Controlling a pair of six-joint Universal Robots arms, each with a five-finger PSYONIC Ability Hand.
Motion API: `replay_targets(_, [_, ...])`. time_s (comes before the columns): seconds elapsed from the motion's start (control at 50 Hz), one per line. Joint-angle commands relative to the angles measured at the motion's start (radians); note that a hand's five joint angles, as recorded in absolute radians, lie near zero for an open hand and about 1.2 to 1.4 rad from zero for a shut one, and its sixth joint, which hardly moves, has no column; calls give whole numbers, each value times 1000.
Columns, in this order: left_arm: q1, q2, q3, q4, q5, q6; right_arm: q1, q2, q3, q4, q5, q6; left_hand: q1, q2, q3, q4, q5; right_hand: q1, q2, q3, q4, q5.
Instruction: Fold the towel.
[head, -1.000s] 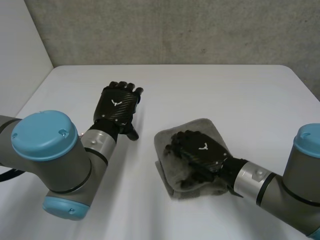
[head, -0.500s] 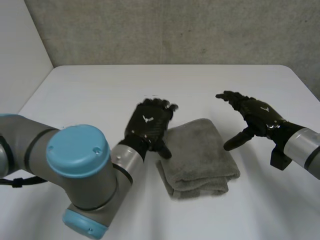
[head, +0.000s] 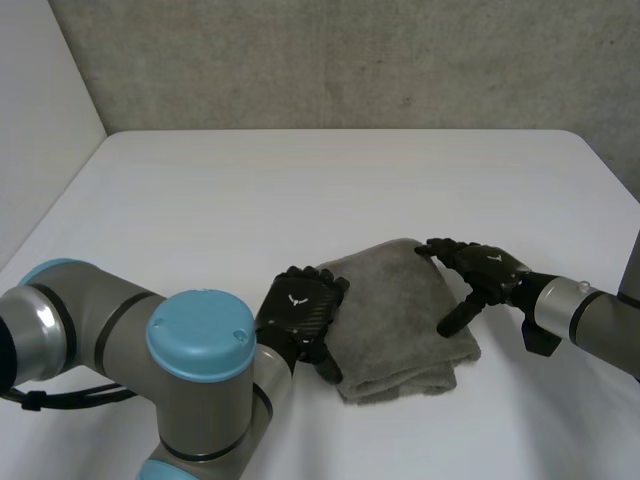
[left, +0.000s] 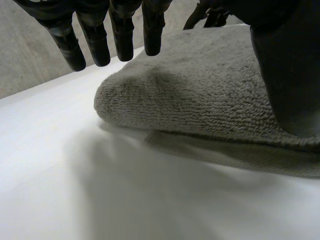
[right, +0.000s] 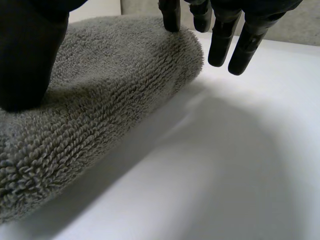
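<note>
At lower left of the head view, nearest the camera: left arm (head: 200, 345), ending in the left hand (head: 300, 312) just left of frame centre, set against the left edge of the towel (head: 395, 310). Fingers (left: 122, 32) straight and slightly apart, hanging just over the rounded corner; thumb (left: 287, 75) down on the pile, nothing pinched. Just right of centre: grey towel, already doubled into a thick pad, flat on the white table (head: 300, 180), loose layer edges showing along its lower side. Further right: right hand (head: 487, 272) at the opposite edge, fingers straight and apart at the upper right corner, thumb resting on the cloth, clamped on nothing. Judged as the approach to another fold. To do it well: slide fingertips under the whole stack rather than the top layer, pinch matching corners on both sides, lift level, carry across together, lay edge onto edge, press flat. Beyond, in the upper frame: more table, then grey wall (head: 330, 60).
</note>
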Motion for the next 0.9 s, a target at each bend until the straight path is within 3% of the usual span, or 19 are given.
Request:
replay_targets(0.02, [5,4,16,12,-5,1,8,-9,2,0,2,-13,-69,-16,-42,-51,-4,-102,-85,-33,-58,-60])
replay_targets(0.22, [57,128,23,12,-5,1,10,-226,2,37,50,13,-80,-28,-42,-51,-15,-102,-85,-33,-58,-60])
replay_targets(0.38, [181,276,81,-3,5,4,69,-436,-32,11,416,70,-118,-66,-42,-51,-53,-102,-85,-33,-58,-60])
replay_targets(0.52, [267,303,163,-121,25,97,140,-456,-115,12,559,56,-124,-72,-42,-51,-59,-102,-85,-33,-58,-60])
replay_targets(0.62, [302,333,214,-197,48,110,159,-454,-163,43,571,58,-124,-72,-42,-51,-59,-102,-85,-33,-58,-60])
replay_targets(0.78, [371,402,281,-336,126,108,179,-457,-270,305,532,58,-124,-72,-42,-51,-59,-102,-85,-33,-58,-60])
replay_targets(0.9, [374,407,281,-365,154,105,175,-480,-279,313,495,56,-124,-72,-42,-51,-59,-102,-85,-33,-58,-60])
